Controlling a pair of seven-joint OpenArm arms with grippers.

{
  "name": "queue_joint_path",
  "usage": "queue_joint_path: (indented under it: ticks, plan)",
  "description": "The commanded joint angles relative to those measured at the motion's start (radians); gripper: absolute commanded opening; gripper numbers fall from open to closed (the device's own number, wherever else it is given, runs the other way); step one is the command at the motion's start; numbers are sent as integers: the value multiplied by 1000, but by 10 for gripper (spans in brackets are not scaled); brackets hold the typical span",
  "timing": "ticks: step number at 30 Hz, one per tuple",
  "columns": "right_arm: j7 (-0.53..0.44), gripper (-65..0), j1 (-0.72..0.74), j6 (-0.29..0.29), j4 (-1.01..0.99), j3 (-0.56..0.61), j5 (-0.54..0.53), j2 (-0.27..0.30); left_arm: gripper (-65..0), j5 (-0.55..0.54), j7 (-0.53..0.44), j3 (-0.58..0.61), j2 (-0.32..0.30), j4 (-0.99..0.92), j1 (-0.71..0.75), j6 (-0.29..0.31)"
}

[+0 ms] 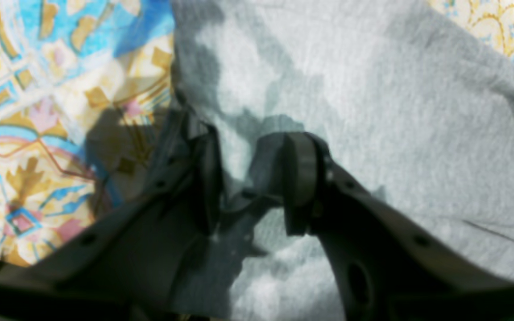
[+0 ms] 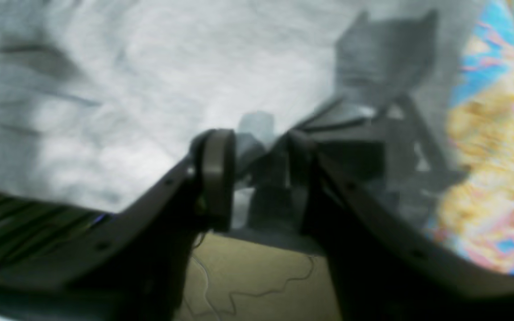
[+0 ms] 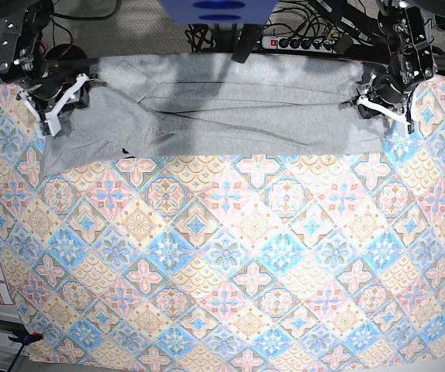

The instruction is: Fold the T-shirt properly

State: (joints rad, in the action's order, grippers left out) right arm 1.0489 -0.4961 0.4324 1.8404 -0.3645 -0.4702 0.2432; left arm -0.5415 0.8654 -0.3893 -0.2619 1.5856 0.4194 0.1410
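Observation:
The light grey T-shirt (image 3: 230, 116) lies stretched sideways along the far edge of the table, plain side up, with long creases across its middle. My left gripper (image 3: 371, 97) is at the shirt's right end in the base view. In the left wrist view the left gripper (image 1: 252, 178) has grey fabric (image 1: 350, 89) bunched between its fingers. My right gripper (image 3: 58, 105) is at the shirt's left end. In the right wrist view the right gripper (image 2: 259, 174) is opening over the grey fabric (image 2: 150, 67).
The pastel tile-patterned cloth (image 3: 222, 256) covers the whole table and shows beside the shirt in both wrist views (image 1: 38, 111) (image 2: 493, 156). A power strip (image 3: 300, 40) and cables lie behind the far edge. A tan surface (image 2: 257, 276) shows under the right gripper.

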Motion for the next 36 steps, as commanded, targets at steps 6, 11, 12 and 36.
queue_joint_path:
  ticks: [6,11,12,36]
  plan:
    - [-11,-429,46,6,22,8,-15,-8,-363,-2,-8,-9,-87,17,3,3]
    - [-11,-429,83,6,22,66,-15,-8,-207,-2,-8,-1,-149,17,5,6]
    - [-11,-429,87,6,22,74,-15,-8,-186,-2,-7,0,-161,17,5,6]
    - [-11,-429,112,6,25,94,-17,-9,-165,10,48,148,-205,-37,-50,65]
